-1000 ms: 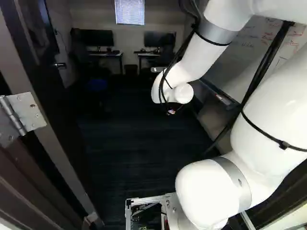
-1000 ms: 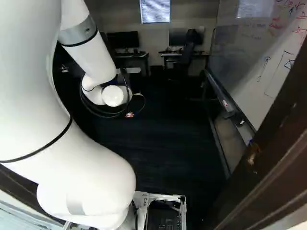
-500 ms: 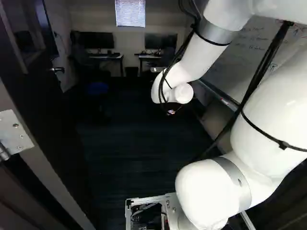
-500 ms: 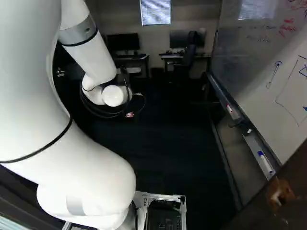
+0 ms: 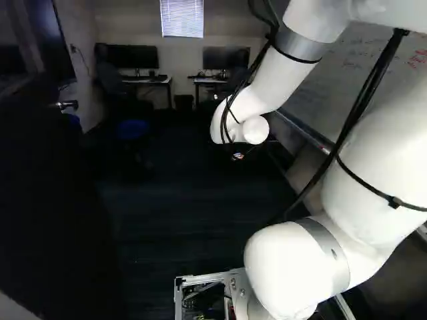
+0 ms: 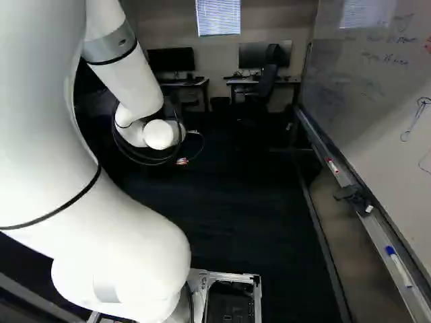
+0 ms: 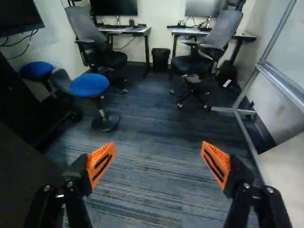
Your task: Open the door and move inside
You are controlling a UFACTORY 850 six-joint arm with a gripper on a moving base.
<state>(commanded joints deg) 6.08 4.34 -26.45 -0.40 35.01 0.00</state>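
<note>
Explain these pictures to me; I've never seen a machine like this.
This is one white robot arm on a moving base. Two cameras on the base, behind the arm, look ahead; a third on its wrist looks along the black gripper, which is open and holds nothing. The door stands open at the left of the left base view. Inside are blue stools, desks with monitors, and a whiteboard with pens on its ledge.

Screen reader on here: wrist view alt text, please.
The gripper, open with its orange pads wide apart, points over striped carpet into an office. Ahead stand two desks with chairs, a bin between the desks, and two blue stools nearer.
</note>
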